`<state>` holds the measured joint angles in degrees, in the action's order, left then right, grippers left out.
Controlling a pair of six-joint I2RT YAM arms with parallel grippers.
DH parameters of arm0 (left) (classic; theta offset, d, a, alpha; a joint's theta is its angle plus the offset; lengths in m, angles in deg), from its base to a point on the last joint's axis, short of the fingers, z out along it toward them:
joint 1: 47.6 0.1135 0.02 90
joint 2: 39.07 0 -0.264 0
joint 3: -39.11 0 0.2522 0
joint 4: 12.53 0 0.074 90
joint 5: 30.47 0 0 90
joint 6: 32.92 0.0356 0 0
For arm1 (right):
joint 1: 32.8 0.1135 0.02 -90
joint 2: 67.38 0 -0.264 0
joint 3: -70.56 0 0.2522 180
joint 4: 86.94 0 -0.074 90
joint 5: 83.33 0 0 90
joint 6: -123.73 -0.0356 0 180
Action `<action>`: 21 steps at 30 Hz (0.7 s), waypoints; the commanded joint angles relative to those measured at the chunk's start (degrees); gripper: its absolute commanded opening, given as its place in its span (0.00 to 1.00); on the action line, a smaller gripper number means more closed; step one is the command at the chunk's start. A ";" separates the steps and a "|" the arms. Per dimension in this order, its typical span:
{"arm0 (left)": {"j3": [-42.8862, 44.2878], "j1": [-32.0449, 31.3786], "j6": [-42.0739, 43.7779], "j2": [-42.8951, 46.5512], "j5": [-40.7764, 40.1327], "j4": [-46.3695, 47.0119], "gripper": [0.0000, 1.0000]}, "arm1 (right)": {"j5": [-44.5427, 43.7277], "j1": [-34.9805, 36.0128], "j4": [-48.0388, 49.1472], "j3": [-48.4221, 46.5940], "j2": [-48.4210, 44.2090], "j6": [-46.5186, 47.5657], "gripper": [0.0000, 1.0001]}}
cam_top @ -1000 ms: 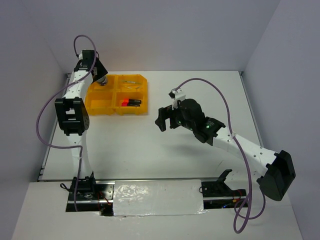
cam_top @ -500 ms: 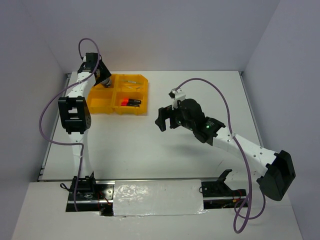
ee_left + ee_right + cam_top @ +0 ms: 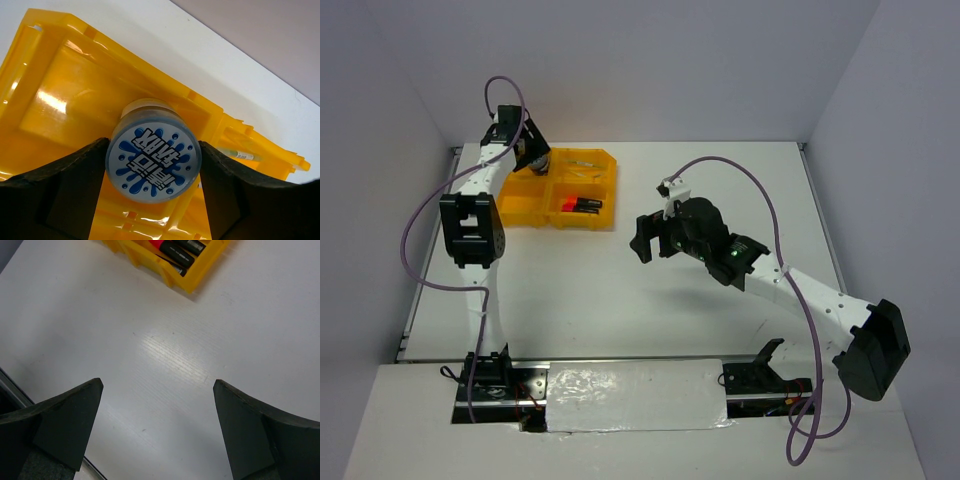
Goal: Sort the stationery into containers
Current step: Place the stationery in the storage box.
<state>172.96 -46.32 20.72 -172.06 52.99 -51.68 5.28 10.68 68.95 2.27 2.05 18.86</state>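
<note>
Releasing grey-blue tub from left gripper (image 3: pixel 152 150), tray (image 3: pixel 55 105) compartment just beneath; risking divider strike and bounce-out if dropped off-centre. Holding right gripper (image 3: pixel 157 390) splayed, empty.

**Q:** How do things lie around the tray (image 3: pixel 516 212)?

**A:** It rests on the table (image 3: pixel 620 300). The markers (image 3: pixel 582 205) lie in its near-right compartment, and a pen (image 3: pixel 582 163) lies in the far-right one, behind them.

**Q:** And the arms?

**A:** The left gripper (image 3: pixel 533 158) hangs over the tray's far-left compartment, with a tub (image 3: pixel 153 151) between its fingers. The right gripper (image 3: pixel 642 248) hangs right of the tray and slightly nearer, over the table, apart from the tray.
</note>
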 commanded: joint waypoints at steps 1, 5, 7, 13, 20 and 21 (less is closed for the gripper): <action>1.28 -0.84 -0.38 5.19 0.57 1.57 0.83 | -0.46 -0.16 1.65 -0.41 -0.26 0.46 1.00; 1.28 -0.84 -0.03 6.25 -0.40 0.87 0.98 | -0.72 -0.15 1.65 -0.50 0.00 0.55 1.00; 1.37 -2.41 0.06 7.30 -0.84 0.17 0.99 | -1.33 -0.15 1.47 -0.50 0.36 0.37 1.00; 1.37 -4.44 1.20 13.79 -4.87 -3.78 0.99 | -6.42 -2.08 -2.47 -3.31 3.08 -2.87 1.00; -21.68 -9.79 0.50 40.38 -6.55 -0.20 0.99 | -15.57 -13.06 -12.05 -3.40 5.72 -11.04 1.00; -25.05 -10.67 0.24 43.40 -5.51 0.42 0.99 | -16.97 -14.38 -12.67 -2.35 5.80 -11.58 1.00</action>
<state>154.32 -54.91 20.87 -138.45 47.83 -53.23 -5.63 -0.40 60.82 0.39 7.62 11.43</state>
